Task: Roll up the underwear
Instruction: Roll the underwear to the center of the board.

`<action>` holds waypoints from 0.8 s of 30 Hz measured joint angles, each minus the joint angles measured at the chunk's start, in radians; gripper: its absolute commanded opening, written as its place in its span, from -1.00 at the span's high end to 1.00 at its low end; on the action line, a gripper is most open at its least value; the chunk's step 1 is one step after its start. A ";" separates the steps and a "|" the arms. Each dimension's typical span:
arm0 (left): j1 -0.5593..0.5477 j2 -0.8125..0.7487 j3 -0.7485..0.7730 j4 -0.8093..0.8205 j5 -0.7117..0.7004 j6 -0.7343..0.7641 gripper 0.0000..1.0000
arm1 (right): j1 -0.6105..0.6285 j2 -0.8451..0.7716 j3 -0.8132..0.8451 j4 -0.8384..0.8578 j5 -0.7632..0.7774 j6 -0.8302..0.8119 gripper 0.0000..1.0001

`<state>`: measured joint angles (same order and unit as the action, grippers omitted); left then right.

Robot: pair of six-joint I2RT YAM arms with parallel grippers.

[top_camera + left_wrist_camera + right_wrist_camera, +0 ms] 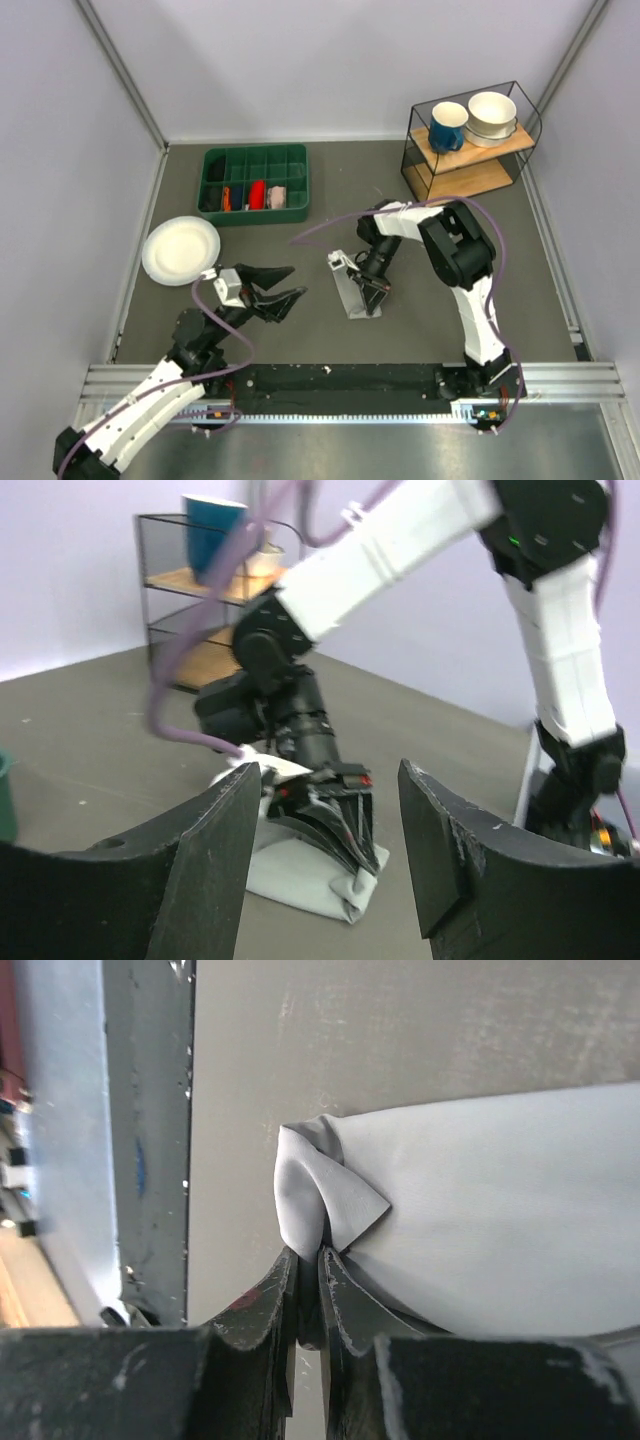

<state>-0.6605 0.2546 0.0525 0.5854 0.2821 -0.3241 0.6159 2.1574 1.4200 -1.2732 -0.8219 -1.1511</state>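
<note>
Several rolls (256,195) in tray (250,166); right hand (310,1260) pinches underwear (480,1220); left hand (297,281) gapes empty.

Grey matte table (420,330). Green compartment tray (255,165) at 11 o'clock, near far edge. White plate (181,250) at 9 o'clock, by left edge. Black wire rack (465,180) at 1 o'clock, far-right corner. Underwear (350,296) near centre, narrow pale strip.

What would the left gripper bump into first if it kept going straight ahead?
Most likely the right arm, above its gripper. The open left gripper points slightly upward, above the underwear, though depth makes it unclear which part of the arm comes first.
</note>
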 measured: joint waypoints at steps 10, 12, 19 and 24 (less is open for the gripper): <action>-0.356 0.482 0.048 -0.031 0.045 0.309 -0.31 | -0.054 0.108 0.084 -0.100 -0.068 0.052 0.87; -0.417 0.606 0.118 -0.075 0.015 0.390 -0.33 | -0.055 0.116 0.088 -0.107 -0.069 0.061 0.87; -0.463 0.973 0.362 -0.171 -0.091 0.616 -0.36 | -0.056 0.122 0.088 -0.112 -0.071 0.074 0.85; -0.469 1.165 0.488 -0.244 -0.130 0.703 -0.15 | -0.056 0.122 0.088 -0.111 -0.071 0.079 0.85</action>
<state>-1.1297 1.4197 0.5404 0.3412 0.1516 0.3790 0.5598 2.2791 1.5078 -1.3846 -0.8925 -1.0721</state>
